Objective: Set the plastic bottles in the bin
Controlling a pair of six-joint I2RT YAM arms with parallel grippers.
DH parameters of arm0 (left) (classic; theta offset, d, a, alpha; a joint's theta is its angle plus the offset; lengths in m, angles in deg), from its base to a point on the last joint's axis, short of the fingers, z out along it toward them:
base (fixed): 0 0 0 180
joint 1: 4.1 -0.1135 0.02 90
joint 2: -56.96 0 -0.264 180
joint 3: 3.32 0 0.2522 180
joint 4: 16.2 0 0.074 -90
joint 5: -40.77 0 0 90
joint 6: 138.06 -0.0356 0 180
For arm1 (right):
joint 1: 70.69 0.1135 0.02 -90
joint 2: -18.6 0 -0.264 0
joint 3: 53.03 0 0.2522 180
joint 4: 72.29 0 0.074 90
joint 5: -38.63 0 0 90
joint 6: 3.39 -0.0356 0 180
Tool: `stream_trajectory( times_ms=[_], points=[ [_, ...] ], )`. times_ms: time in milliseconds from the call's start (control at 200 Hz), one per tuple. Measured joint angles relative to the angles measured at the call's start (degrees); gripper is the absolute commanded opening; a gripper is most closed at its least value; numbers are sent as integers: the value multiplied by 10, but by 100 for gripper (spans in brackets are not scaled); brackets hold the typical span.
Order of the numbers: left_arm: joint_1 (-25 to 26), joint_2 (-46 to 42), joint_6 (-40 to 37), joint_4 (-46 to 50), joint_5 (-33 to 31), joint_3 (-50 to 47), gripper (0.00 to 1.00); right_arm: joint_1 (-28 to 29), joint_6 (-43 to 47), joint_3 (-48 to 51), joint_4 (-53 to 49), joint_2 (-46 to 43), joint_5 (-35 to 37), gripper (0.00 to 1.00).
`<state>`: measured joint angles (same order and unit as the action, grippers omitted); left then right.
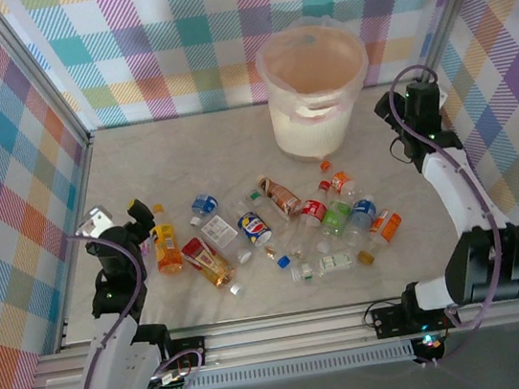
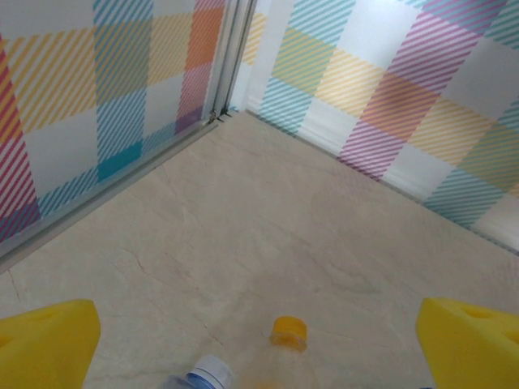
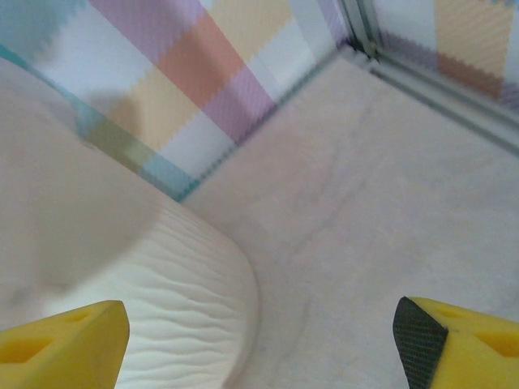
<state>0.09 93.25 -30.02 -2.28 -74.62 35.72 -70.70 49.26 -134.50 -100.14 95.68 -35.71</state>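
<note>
The plastic bottles (image 1: pixel 254 227) lie scattered on their sides in a loose band across the middle of the bench (image 1: pixel 177 158), none of them visibly in the bin (image 1: pixel 314 134), which stands upright at the far side, well apart from most of the pile. The left gripper (image 2: pixel 259 344) hangs well above the bench at the left end of the band with its jaws spread wide and holding nothing. An orange-capped bottle (image 2: pixel 289 331) lies below its yellow pads, which looks like the line-up for a first pick. The right gripper (image 3: pixel 263 344) hovers just beside the bin's ribbed wall, jaws wide and empty, seemingly parked clear of the drop zone. The bench is pale, marble-patterned and flat. It is hemmed in by pastel checked curtains (image 1: pixel 217 26) on three sides and an aluminium frame (image 1: pixel 288 331) along the near edge.
</note>
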Motion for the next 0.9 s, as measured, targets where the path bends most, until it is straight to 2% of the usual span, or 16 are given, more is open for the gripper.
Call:
stream_trajectory(
  times_ms=[200, 225, 570, 730, 900],
  points=[
    [0, 43, 18, 17, 18, 21, 100, 51, -8, -76, -35, 9, 35, 96],
    [0, 46, 20, 19, 20, 23, 100, 57, -9, -90, -42, 16, 39, 100],
    [0, 61, 22, 52, 39, 56, 100, 130, -10, -292, -151, 174, 108, 100],
    [0, 75, 24, 75, 39, 70, 100, 135, -10, -376, -201, 251, 118, 95],
    [0, 94, 39, 105, 39, 88, 100, 135, -5, -400, -233, 282, 106, 85]
  ],
)
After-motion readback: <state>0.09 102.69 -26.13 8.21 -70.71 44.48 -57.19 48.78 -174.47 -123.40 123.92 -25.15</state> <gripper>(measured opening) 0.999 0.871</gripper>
